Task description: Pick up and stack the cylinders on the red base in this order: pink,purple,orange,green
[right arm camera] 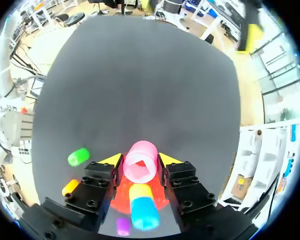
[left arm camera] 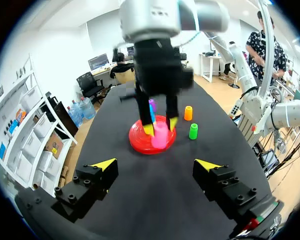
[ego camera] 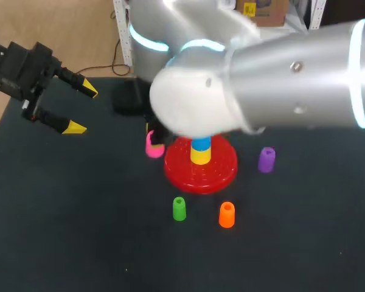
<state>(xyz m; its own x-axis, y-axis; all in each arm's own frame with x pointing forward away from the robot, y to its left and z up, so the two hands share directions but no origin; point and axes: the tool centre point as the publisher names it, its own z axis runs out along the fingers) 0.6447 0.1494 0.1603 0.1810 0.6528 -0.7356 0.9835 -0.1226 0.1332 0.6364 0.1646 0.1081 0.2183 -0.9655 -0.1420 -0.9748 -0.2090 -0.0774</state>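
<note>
step in hand: probably bringing the pink cylinder onto the post of the red base.
doing it well: raise it above the post's blue top, keep it upright, centre its hollow over the post, lower it straight, and let go only once it is seated.
left gripper: spread and empty over the far left of the desk, well apart from everything.
pink cylinder: upright, just beside the red base's left edge; it is off the desk.
right gripper: pinching the pink cylinder, one yellow tip on each side.
loose cylinders: green cylinder and orange cylinder in front of the red base, purple cylinder to its right.
</note>
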